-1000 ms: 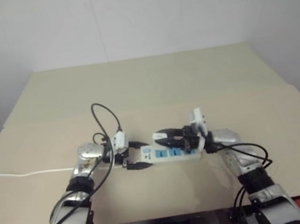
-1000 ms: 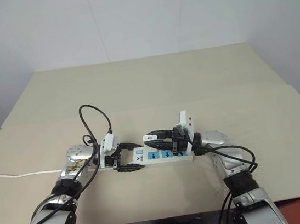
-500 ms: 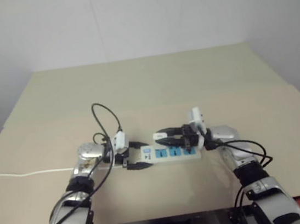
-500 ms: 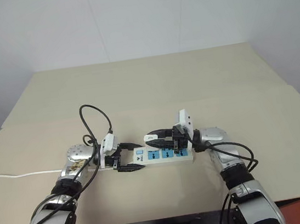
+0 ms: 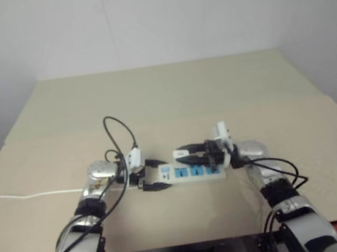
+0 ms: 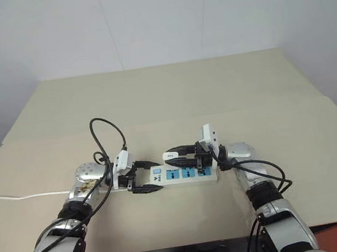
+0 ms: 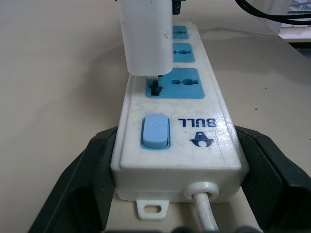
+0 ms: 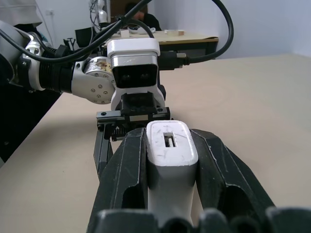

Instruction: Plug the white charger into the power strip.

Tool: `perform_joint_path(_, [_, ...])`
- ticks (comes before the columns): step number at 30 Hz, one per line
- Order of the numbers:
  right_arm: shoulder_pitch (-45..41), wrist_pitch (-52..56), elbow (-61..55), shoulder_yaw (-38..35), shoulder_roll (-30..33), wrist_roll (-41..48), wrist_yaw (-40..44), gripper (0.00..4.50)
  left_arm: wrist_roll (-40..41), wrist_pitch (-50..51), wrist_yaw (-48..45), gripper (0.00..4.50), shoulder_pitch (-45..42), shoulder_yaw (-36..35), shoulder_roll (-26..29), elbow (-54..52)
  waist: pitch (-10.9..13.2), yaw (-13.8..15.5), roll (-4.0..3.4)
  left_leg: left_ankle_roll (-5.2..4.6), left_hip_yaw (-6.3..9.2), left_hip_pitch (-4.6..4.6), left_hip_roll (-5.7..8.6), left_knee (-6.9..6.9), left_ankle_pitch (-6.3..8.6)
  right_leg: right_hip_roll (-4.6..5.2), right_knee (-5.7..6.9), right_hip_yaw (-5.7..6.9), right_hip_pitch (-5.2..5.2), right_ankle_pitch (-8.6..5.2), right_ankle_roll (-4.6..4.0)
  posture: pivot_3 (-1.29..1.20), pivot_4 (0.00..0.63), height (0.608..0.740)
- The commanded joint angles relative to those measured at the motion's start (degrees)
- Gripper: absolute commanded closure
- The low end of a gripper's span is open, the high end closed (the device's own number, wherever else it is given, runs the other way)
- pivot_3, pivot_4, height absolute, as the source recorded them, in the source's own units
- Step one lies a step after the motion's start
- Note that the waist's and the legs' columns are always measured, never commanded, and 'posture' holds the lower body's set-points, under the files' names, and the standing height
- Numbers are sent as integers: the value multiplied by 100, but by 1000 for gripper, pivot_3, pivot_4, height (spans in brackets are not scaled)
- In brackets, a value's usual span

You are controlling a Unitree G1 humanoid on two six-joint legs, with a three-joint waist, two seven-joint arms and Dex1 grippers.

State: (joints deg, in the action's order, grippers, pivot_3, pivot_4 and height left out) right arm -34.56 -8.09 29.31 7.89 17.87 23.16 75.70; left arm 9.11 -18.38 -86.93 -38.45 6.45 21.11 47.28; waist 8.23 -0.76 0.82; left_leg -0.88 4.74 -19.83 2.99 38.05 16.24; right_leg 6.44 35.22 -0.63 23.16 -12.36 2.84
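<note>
The right pincer [image 8: 170,194] clamps the white charger [image 8: 171,165], its prongs just at the first blue socket of the power strip [image 7: 177,141]. The left pincer [image 6: 144,177] grips the strip's switch end, which lies on the tabletop [image 6: 170,94]

Soft, even, dim-ish light — faint shadows under the arms; wrist views sharp up close, backgrounds blurred.

Left gripper [image 6: 143,176] and right gripper [image 6: 174,156] point toward each other, fingers clamped, forearms low
</note>
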Motion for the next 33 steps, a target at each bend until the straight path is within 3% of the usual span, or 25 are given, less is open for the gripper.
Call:
perform_joint_path(1, [-24, -177, 195, -112, -27, -130, 50, 3396, -25, -28, 31, 1243, -52, 39, 10, -76, 0, -2, 0, 0, 0, 1, 0, 0, 0, 0, 1, 0, 0, 0, 0, 0, 150, 740])
perform_joint_path(14, [19, -105, 333, -201, -46, -152, 149, 3396, -24, -61, 55, 1243, -6, 38, 6, -94, -1, -4, -1, 1, 7, 0, 0, 0, -1, 0, 3, -3, 4, 0, 0, 0, 150, 740])
perform_joint_path(20, [151, -795, 783, -72, -39, -504, 221, 3396, -13, -42, 47, 1243, 19, 48, 6, -139, -3, 1, -2, 1, 6, 2, 1, 0, -1, 0, 2, -3, 0, 0, 0, 0, 150, 740])
perform_joint_path(33, [-145, -864, 1747, 313, -186, -981, 132, 3396, 19, -11, 82, 1243, 83, 58, 23, -231, -30, -39, 1, -1, 10, 69, -4, -2, 1, -2, -10, -20, -47, -1, 1, 0, 150, 740])
